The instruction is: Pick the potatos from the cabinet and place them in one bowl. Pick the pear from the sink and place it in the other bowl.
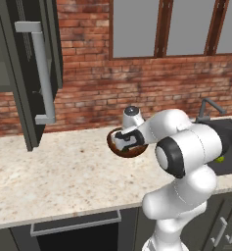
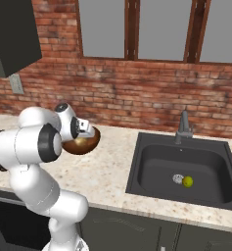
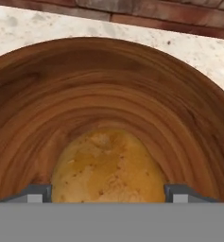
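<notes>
The one bowl [image 1: 118,150] [image 2: 84,144] [image 3: 108,85], deep and glossy dark brown, stands on the counter below the window. My gripper [image 1: 123,141] [image 2: 86,133] [image 3: 108,194] reaches down into it. A golden-tan potato [image 3: 108,165] fills the gap between my two fingertips [image 3: 38,193], low against the bowl's orange-brown inside, and the fingers touch it on both sides. The pear [image 2: 188,182] [image 1: 219,159], small and yellowish-green, lies in the black sink [image 2: 151,162] [image 1: 231,128] beside the silver drain. The cabinet [image 1: 34,73] [image 2: 14,34] hangs at the upper left with its door swung open. The other bowl is out of view.
A grey faucet [image 2: 184,125] [image 1: 208,105] rises behind the sink. The speckled counter [image 1: 63,176] [image 2: 112,171] runs along a brick wall with windows. The open cabinet door's silver bar handle [image 1: 43,73] juts out over the counter's left part.
</notes>
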Controlling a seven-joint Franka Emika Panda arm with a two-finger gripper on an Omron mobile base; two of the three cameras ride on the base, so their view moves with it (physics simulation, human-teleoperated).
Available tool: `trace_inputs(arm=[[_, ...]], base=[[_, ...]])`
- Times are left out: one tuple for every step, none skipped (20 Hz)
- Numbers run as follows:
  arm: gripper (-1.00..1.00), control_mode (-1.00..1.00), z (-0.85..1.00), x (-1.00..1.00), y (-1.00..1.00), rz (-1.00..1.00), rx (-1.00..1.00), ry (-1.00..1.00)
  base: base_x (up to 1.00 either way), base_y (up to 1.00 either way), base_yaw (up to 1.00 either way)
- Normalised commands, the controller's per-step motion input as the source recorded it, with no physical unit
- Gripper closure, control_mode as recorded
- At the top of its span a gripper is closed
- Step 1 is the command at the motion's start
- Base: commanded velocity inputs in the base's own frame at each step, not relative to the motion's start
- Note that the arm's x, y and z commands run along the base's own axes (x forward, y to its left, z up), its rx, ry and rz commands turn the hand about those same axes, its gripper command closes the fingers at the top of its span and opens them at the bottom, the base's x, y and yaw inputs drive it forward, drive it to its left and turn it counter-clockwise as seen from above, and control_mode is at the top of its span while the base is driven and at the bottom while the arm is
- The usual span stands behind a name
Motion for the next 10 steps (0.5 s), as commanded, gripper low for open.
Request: trace_inputs(arm=[[1.0,-1.0,-0.2,0.3,0.0,0.0,0.0,0.0],[1.0,-1.0,-0.16,0.27,0.0,0.0,0.0,0.0],[1.0,-1.0,-0.13,0.22,0.0,0.0,0.0,0.0],[1.0,-1.0,-0.11,0.19,0.0,0.0,0.0,0.0],[1.0,-1.0,-0.1,0.16,0.0,0.0,0.0,0.0],[-1.0,-1.0,-0.1,0.14,0.0,0.0,0.0,0.0],[-1.0,-1.0,-0.08,0.09,0.0,0.0,0.0,0.0],[-1.0,-1.0,0.0,0.0,0.0,0.0,0.0,-0.03],[-1.0,-1.0,0.0,0.0,0.0,0.0,0.0,-0.02],[-1.0,-1.0,0.0,0.01,0.0,0.0,0.0,-0.01]], base=[[0.0,0.0,0.0],[0.0,0.0,0.0],[0.0,0.0,0.0],[0.0,0.0,0.0],[0.0,0.0,0.0],[0.0,0.0,0.0],[0.0,0.0,0.0],[0.0,0.0,0.0],[0.0,0.0,0.0],[0.0,0.0,0.0]])
